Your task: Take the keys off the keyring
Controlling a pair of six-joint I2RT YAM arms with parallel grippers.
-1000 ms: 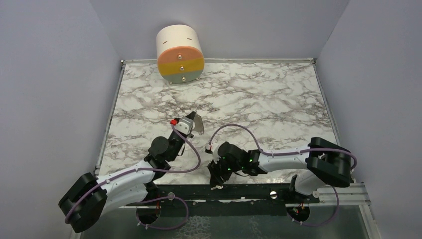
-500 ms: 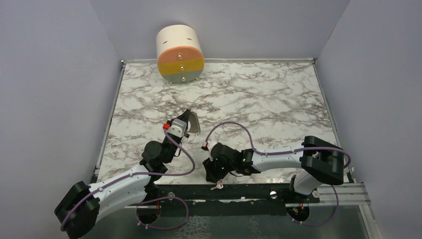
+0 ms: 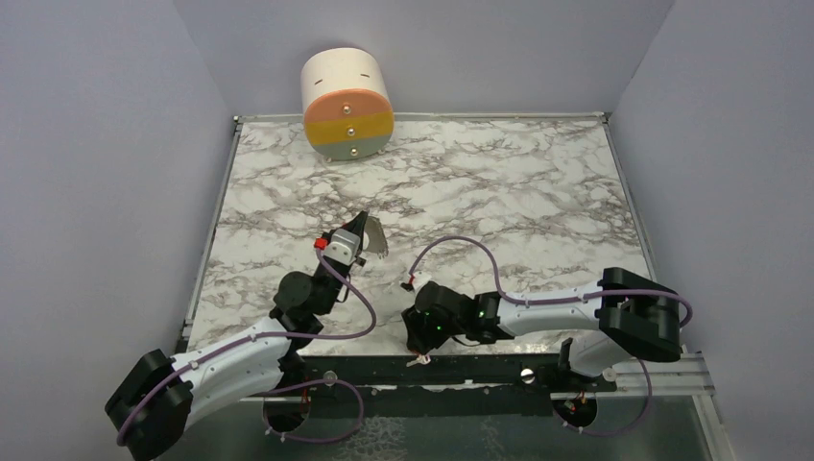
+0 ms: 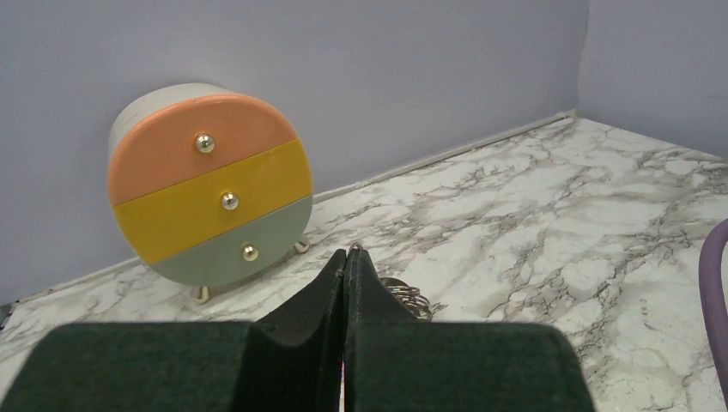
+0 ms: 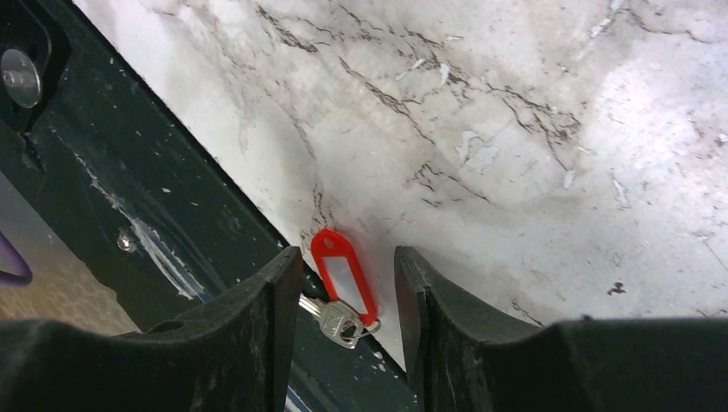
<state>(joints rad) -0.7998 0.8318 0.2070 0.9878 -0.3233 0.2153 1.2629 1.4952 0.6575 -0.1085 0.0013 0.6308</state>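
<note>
Over the last second the left arm has drawn back toward its own side, carrying the left gripper (image 4: 346,256) with it. Its fingers stay clenched tight, and the coils of the keyring (image 4: 405,297) poke out just beside the tips, so we judge it is pinching the ring, held up over the middle of the table (image 3: 499,192). The right gripper (image 5: 346,257) has narrowed a little and settled. Its fingers stand part open and grasp nothing, one on each side of a red tag (image 5: 343,276) and the small key (image 5: 333,319) joined to it. These lie at the table's near edge, the key over the dark rail (image 5: 172,215). They are well apart from the ring, so we take this key as already off. Whether more keys hang on the ring we cannot tell
</note>
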